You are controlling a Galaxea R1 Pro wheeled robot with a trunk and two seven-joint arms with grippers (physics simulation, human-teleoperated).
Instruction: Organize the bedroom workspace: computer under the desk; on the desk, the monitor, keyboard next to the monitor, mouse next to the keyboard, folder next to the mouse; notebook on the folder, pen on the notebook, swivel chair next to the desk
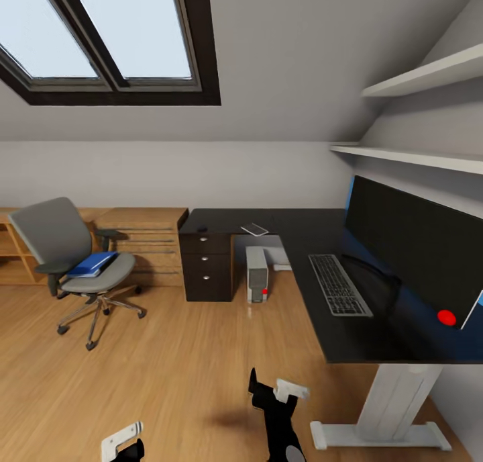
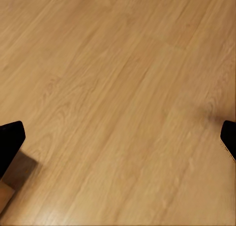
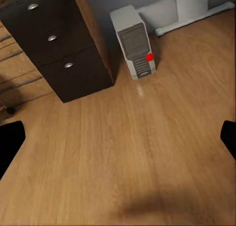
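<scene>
The black monitor (image 1: 416, 247) stands on the dark L-shaped desk (image 1: 315, 230) at the right, with the keyboard (image 1: 339, 284) lying in front of it. Under the desk the grey computer tower (image 1: 257, 274) (image 3: 133, 41) stands on the floor. At the left, apart from the desk, is the grey swivel chair (image 1: 74, 260) with the blue folder (image 1: 92, 264) on its seat. A pale flat item that looks like the notebook (image 1: 255, 229) lies on the desk's far part. My left gripper (image 1: 122, 442) (image 2: 118, 137) and right gripper (image 1: 274, 387) (image 3: 118, 140) hang low over the wooden floor, both open and empty.
A dark drawer unit (image 1: 208, 267) (image 3: 54, 44) stands under the desk's left end, next to a wooden dresser (image 1: 151, 247). White desk legs (image 1: 396, 408) rise at the right. Wall shelves (image 1: 416, 156) hang above the monitor. Bare floor lies between me and the chair.
</scene>
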